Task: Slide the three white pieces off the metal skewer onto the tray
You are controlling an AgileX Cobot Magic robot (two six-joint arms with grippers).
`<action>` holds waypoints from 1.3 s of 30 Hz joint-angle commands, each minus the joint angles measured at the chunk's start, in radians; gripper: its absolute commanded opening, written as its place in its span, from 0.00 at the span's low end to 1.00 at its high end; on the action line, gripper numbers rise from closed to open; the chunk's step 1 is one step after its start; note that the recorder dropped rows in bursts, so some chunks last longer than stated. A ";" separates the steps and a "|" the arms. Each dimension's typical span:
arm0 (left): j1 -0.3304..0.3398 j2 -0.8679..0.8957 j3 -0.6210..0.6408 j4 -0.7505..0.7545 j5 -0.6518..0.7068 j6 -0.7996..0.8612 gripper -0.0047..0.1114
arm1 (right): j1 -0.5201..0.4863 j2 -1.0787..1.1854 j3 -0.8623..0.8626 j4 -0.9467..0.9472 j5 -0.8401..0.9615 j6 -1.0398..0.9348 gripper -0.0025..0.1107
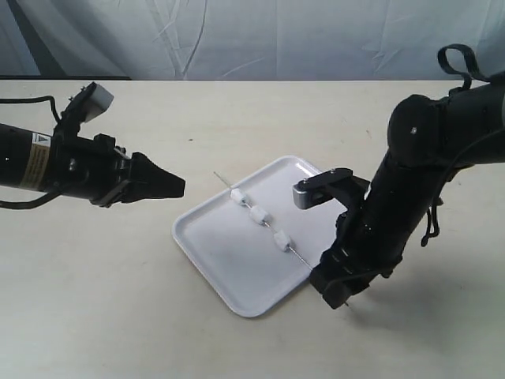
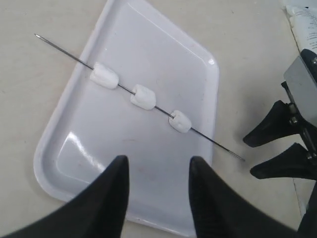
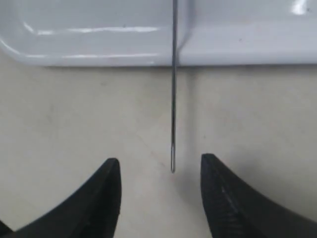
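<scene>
The tray (image 1: 237, 272) lies mid-table, with the metal skewer (image 1: 223, 180) resting diagonally across it. Three white pieces (image 1: 239, 197) (image 1: 259, 215) (image 1: 280, 239) are threaded on the skewer. In the left wrist view the same pieces (image 2: 104, 75) (image 2: 143, 96) (image 2: 180, 121) sit along the skewer (image 2: 64, 49) over the tray (image 2: 148, 49). My left gripper (image 2: 158, 163) hovers open to the left of the tray, empty; it also shows in the exterior view (image 1: 177, 188). My right gripper (image 3: 161, 163) is open, low beside the tray (image 3: 99, 44). The skewer's blunt end (image 3: 173, 148) points between its fingertips, untouched.
A white packet (image 2: 303, 22) lies at the edge of the beige table beyond the right gripper (image 2: 251, 154). A pale cloth backdrop (image 1: 260, 35) hangs behind the table's far edge. The right arm (image 1: 410, 189) stands tall beside the tray's right corner.
</scene>
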 commanded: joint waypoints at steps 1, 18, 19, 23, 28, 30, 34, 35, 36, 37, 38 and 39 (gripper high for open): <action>-0.004 0.003 0.005 -0.056 -0.016 -0.005 0.38 | 0.003 0.017 0.010 0.021 -0.085 -0.006 0.44; -0.004 0.004 0.005 -0.076 -0.011 -0.001 0.38 | 0.080 0.052 0.012 -0.060 -0.163 0.041 0.44; -0.004 0.004 0.005 -0.076 -0.011 -0.001 0.38 | 0.090 0.056 0.012 -0.060 -0.165 0.052 0.44; -0.004 0.004 0.005 -0.076 -0.015 -0.001 0.38 | 0.102 0.076 0.012 -0.060 -0.165 0.071 0.44; -0.004 0.004 0.005 -0.070 -0.015 -0.001 0.38 | 0.102 0.078 0.012 -0.083 -0.172 0.092 0.44; -0.004 0.004 0.005 -0.070 -0.015 -0.001 0.38 | 0.102 0.078 0.012 -0.083 -0.174 0.092 0.44; -0.004 0.004 0.005 -0.070 -0.015 -0.001 0.38 | 0.102 0.078 0.012 -0.083 -0.179 0.092 0.32; -0.004 0.004 0.005 -0.070 -0.015 -0.001 0.38 | 0.102 0.078 0.012 -0.083 -0.179 0.092 0.27; -0.004 0.004 0.005 -0.070 -0.015 -0.001 0.38 | 0.102 0.078 0.012 -0.083 -0.179 0.093 0.23; -0.004 0.004 0.005 -0.070 -0.015 -0.001 0.38 | 0.102 0.078 0.012 -0.083 -0.179 0.095 0.20; -0.004 0.004 0.005 -0.070 -0.015 -0.001 0.38 | 0.102 0.078 0.012 -0.083 -0.179 0.095 0.17; -0.004 0.004 0.005 -0.070 -0.015 -0.001 0.38 | 0.102 0.078 0.012 -0.083 -0.179 0.095 0.13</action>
